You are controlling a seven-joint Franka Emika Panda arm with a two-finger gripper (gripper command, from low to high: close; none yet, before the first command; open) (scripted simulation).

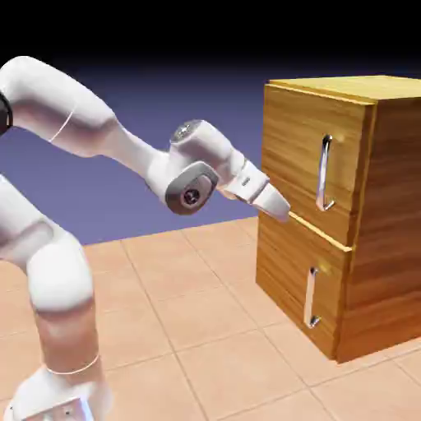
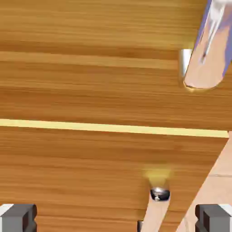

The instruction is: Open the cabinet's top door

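White two-finger gripper (image 1: pixel 284 213), fingers spread wide, empty, in front of honey-brown wood-grain cabinet (image 1: pixel 386 222) near upper panel's (image 1: pixel 304 156) bottom edge, beside long silver bar handle (image 1: pixel 326 173).

Exterior view: set off beside the robot, a little above, looking across the tiled worktop (image 1: pixel 189 329) toward the cabinet (image 1: pixel 386 247) at the right, far enough back to take in most of the arm and both doors. Hand view: mounted on the hand (image 2: pixel 116 217), close to the cabinet (image 2: pixel 68 172) front, wood filling nearly everything. Shared by both: the pale seam between the doors, the lower end of the top door (image 1: pixel 296 148) handle (image 1: pixel 326 174), the upper end of the lower handle (image 1: pixel 311 298).
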